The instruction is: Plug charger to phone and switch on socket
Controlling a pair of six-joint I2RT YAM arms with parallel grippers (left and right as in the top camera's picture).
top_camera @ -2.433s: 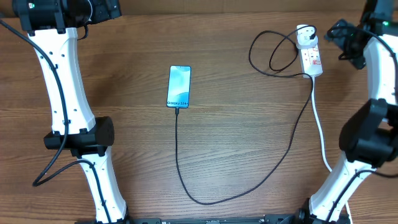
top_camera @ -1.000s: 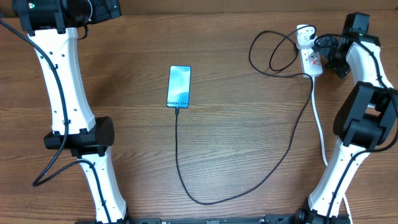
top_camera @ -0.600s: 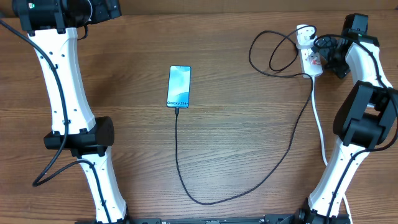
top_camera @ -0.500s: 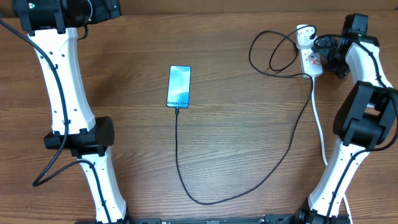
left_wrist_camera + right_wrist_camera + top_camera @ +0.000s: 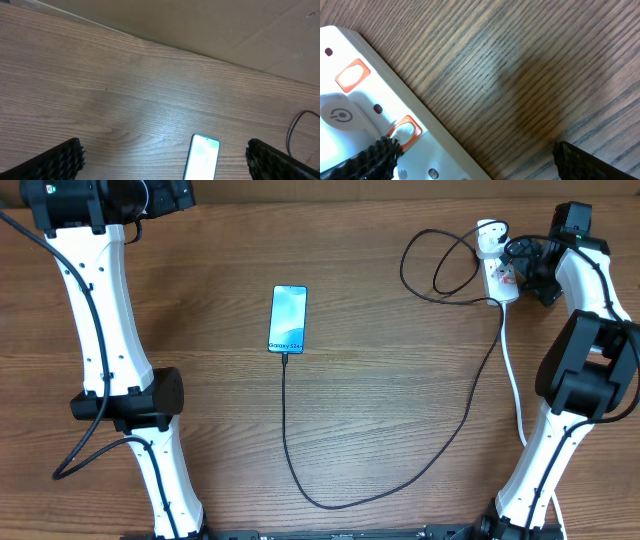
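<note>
**Overhead and wrist views, socket-switching stage.** The right arm has swung in from the tabletop's edge and now holds steady, its jaws spread wide over the socket [image 5: 502,275] and gripping nothing. Over the last second nothing has shifted. The left jaws, likewise wide apart and empty, hang unmoved far from the work, with the phone [image 5: 288,318] lying flat below and just ahead of them. The charger [image 5: 285,430] leaves the phone's lower edge, where its tip appears seated. It runs in a long loop to the round white adapter [image 5: 489,237], which stands in the socket's end just beyond the right jaws. Plugging therefore looks done, and the pending step is probably to press a switch [image 5: 405,131], which lies just beside one finger of the right jaws. Whether it is already on cannot be told.

**Materials.**
- Socket: smooth glossy white moulded plastic, oblong.
- Switches: small translucent orange-red rockers.
- Cable: thin, black, limp.
- Phone: slim glass-faced slab with a pale blue screen.
- Tabletop [image 5: 380,400]: matt brown wood grain.
</note>
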